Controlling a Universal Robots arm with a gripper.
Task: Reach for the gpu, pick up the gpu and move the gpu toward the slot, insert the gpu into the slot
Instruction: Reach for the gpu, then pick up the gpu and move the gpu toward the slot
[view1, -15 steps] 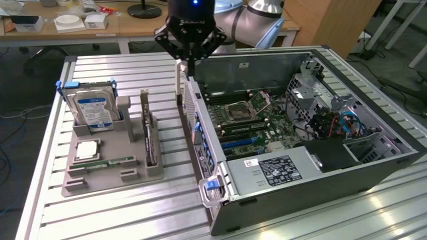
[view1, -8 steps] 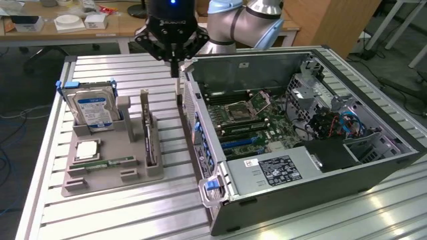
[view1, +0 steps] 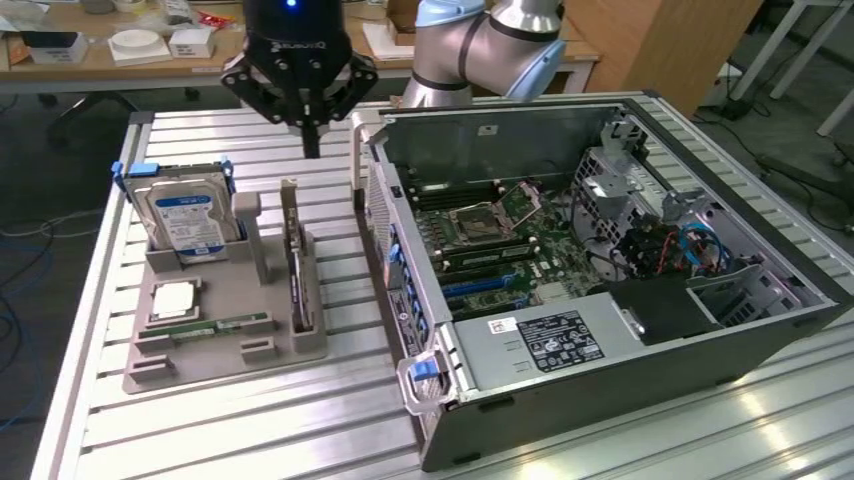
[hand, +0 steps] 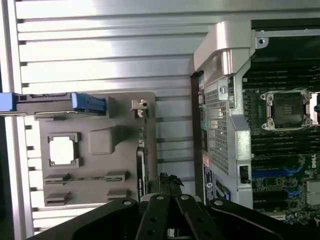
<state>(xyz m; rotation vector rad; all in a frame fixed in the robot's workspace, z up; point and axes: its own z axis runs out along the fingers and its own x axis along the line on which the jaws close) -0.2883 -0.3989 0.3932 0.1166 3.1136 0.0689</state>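
**Desk:** Claw (view1: 312, 148) first: what has it got hold of?

**Photographer:** Nothing. Its black fingers are pressed together and point straight down. It hangs empty over the slatted metal table (view1: 267, 420), above and behind the far end of the grey tray (view1: 300, 352).

**Desk:** And the graphics card (view1: 299, 288)?

**Photographer:** It stands on its long edge in a groove along the side of the tray nearest the computer, with nothing touching it. Working back from the front of the table, a small green memory stick (view1: 220, 325) stands on edge in the tray. Behind that, a square silver chip (view1: 174, 298) sits in its pocket, with the card running alongside both. At the tray's far end a hard drive (view1: 187, 220) with a blue-and-white label stands upright in a blue-handled frame.

**Desk:** The computer?

**Photographer:** On the exterior view's right, just beside the tray, the computer case (view1: 641, 385) lies on its side with the panel off. Inside are the green main board (view1: 534, 240), its blue slots (view1: 478, 287) and a square processor socket (view1: 478, 215). Behind the case rises the silver-blue robot arm (view1: 467, 50). Past that is a wooden desk (view1: 94, 68) carrying white boxes (view1: 140, 45).
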